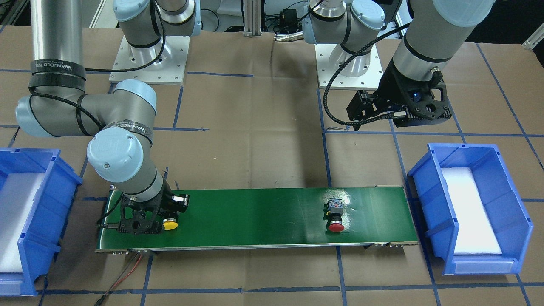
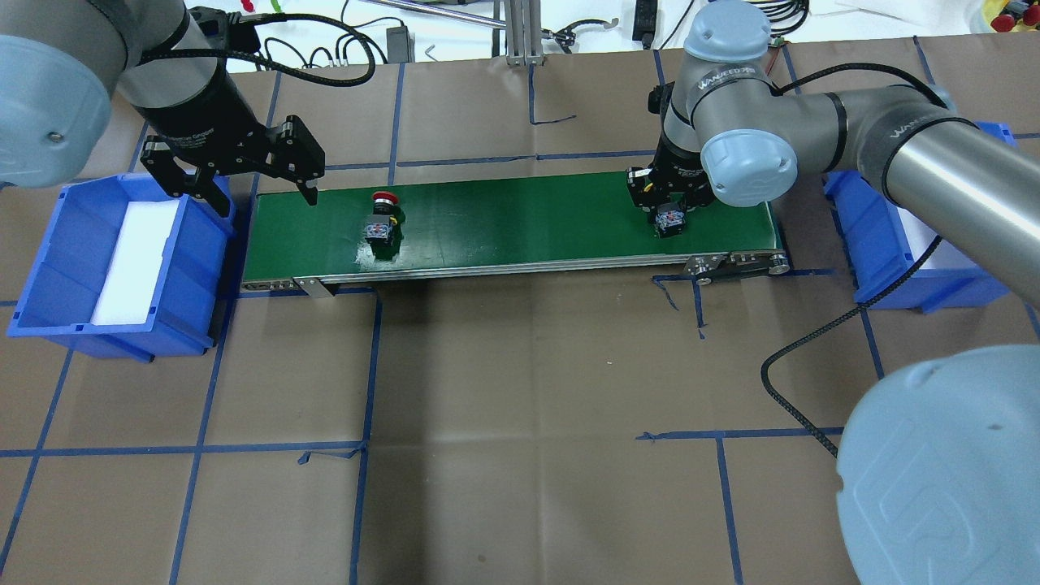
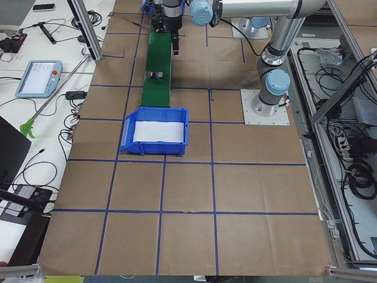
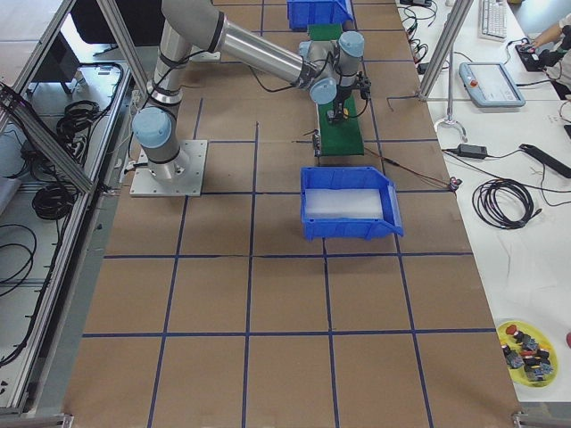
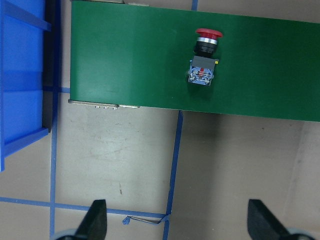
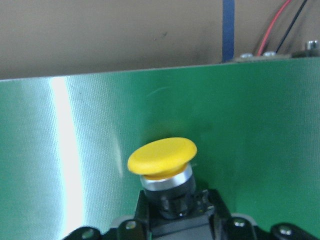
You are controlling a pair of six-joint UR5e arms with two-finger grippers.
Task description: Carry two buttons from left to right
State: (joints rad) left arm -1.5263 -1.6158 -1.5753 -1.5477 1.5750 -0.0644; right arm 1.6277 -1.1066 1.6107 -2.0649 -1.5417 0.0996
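The yellow button (image 6: 162, 156), mushroom-capped, sat clamped by its black body in the right gripper (image 2: 669, 214). The red button (image 5: 206, 57) lay sideways; the left gripper (image 2: 262, 195) gaped wide.

Yellow button (image 6: 162, 156) body partly behind jaws

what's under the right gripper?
The yellow button, on its side on the green belt, cap poking out past the right gripper. The gripper covers most of its body, which is gripped between the jaws.
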